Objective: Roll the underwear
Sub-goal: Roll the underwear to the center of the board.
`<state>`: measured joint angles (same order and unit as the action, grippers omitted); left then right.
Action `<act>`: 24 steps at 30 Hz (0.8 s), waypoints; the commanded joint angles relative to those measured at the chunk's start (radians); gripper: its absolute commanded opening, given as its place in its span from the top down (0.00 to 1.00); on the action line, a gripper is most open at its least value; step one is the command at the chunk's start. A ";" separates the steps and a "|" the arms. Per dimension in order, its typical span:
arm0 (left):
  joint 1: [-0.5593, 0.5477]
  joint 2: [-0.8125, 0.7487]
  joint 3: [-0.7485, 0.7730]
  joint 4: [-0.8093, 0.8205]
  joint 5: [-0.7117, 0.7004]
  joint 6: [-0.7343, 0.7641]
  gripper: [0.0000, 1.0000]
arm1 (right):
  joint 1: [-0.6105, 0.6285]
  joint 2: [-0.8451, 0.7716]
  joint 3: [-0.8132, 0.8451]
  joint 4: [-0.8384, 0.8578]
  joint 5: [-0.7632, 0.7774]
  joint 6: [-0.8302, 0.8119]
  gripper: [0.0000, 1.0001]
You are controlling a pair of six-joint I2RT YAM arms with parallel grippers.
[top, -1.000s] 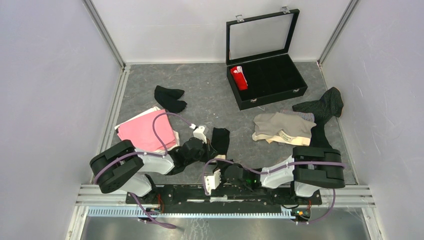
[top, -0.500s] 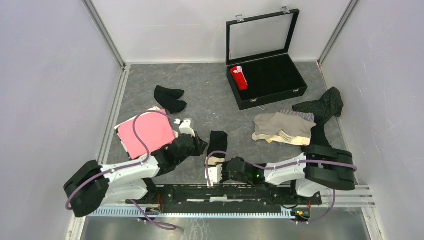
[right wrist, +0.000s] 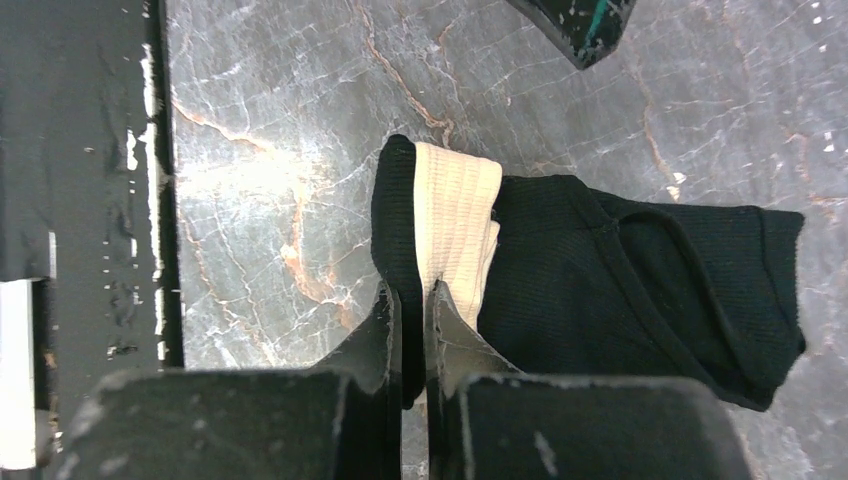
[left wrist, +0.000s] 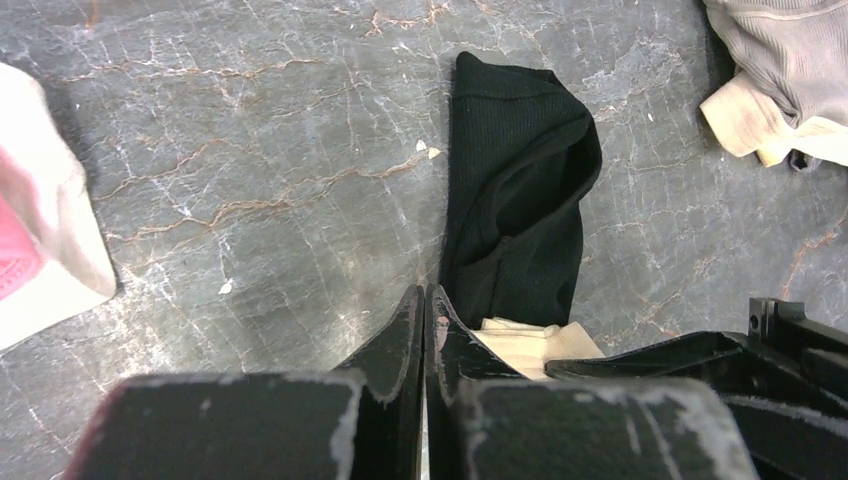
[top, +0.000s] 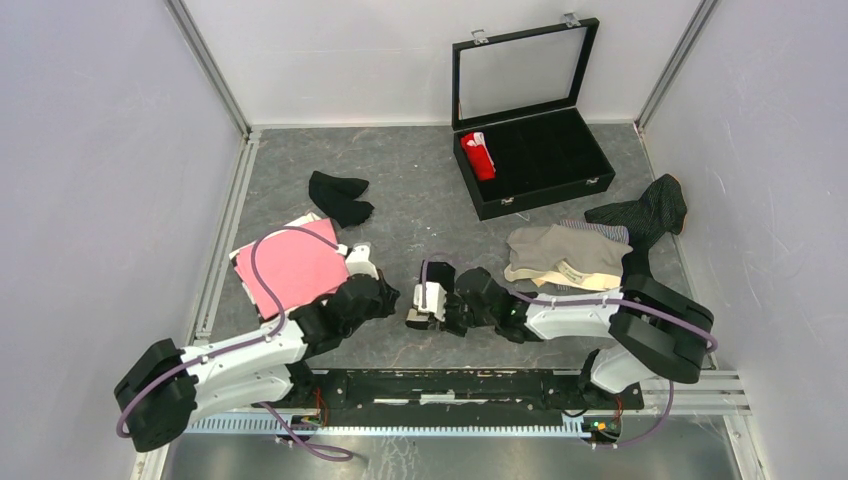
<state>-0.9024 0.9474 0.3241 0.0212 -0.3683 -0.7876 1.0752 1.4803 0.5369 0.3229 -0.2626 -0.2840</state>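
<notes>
A black underwear (left wrist: pixel 520 215) with a beige waistband (right wrist: pixel 455 225) lies on the grey table, folded into a narrow strip. My right gripper (right wrist: pixel 410 295) is shut on the black edge at its waistband end. In the top view that gripper (top: pixel 425 316) covers most of the garment (top: pixel 440 271). My left gripper (left wrist: pixel 425 295) is shut and empty, its tips just above the table just left of the strip, near the waistband. From above, the left gripper (top: pixel 392 296) faces the right one closely.
Pink underwear (top: pixel 290 265) lies under the left arm, another black piece (top: pixel 338 197) behind it. Beige (top: pixel 565 255) and dark pinstriped (top: pixel 645 215) garments lie at the right. An open black case (top: pixel 560 175) at the back holds a red roll (top: pixel 478 155).
My right gripper has closed on the black underwear's waistband end. My left arm has risen a little, its shut gripper shifting slightly left.
</notes>
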 commanded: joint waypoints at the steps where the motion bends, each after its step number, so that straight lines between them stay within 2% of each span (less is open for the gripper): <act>1: 0.005 -0.038 -0.007 -0.026 -0.047 -0.012 0.98 | -0.044 0.044 0.013 -0.105 -0.187 0.123 1.00; 11: 0.005 -0.065 -0.002 -0.075 -0.060 0.011 0.98 | -0.152 0.067 0.006 -0.068 -0.392 0.282 1.00; 17: 0.005 -0.092 -0.021 -0.075 -0.055 0.011 0.98 | -0.212 0.110 0.007 -0.052 -0.497 0.431 1.00; 24: 0.005 -0.094 -0.033 -0.063 -0.029 0.014 0.98 | -0.309 0.173 -0.018 -0.011 -0.494 0.555 1.00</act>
<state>-0.9024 0.8646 0.3000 -0.0601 -0.3908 -0.7872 0.8154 1.6012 0.5583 0.3573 -0.7532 0.1638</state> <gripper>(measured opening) 0.028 0.048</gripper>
